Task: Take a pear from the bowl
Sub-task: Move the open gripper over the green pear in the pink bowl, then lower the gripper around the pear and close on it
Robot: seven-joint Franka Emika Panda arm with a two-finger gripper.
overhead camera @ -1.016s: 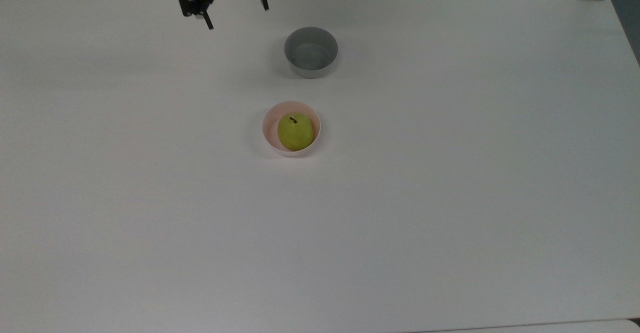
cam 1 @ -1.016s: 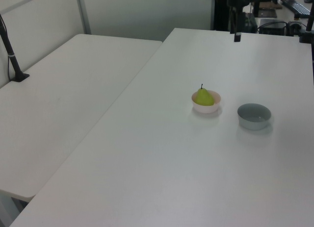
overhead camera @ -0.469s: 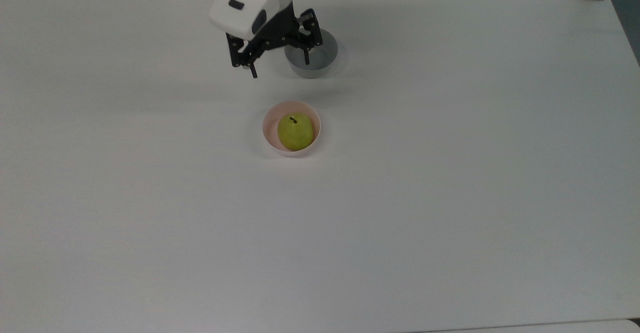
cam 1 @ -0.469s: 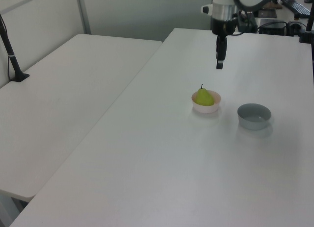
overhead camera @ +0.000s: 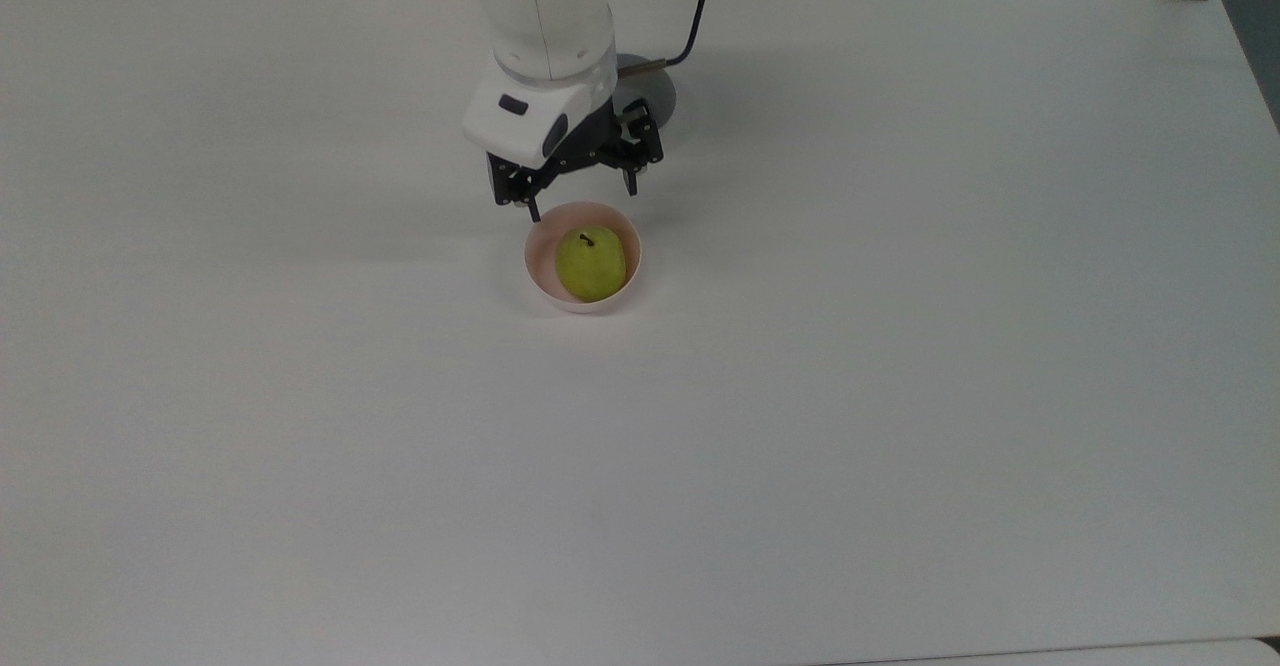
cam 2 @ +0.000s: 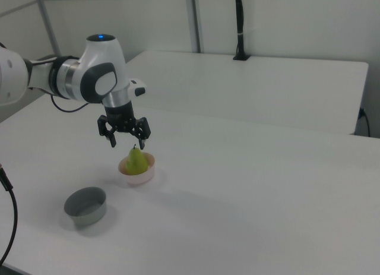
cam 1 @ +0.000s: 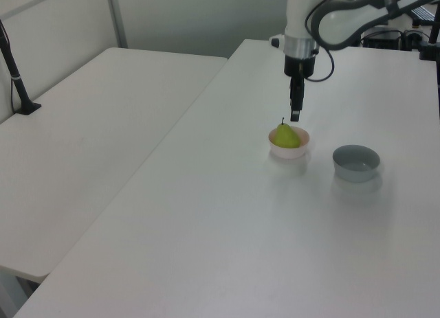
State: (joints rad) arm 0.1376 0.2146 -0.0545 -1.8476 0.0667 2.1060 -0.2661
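My hand hangs above the far rim of the pink bowl, fingers spread wide and empty, so they can straddle the pear. The pear sits upright in that bowl, stem up, on the white surface. The grey bowl stands apart, out of my path.

Pear in the pink bowl
The yellow-green pear sat stem-up inside the small pale pink bowl, near the table's middle, well clear of its edges.
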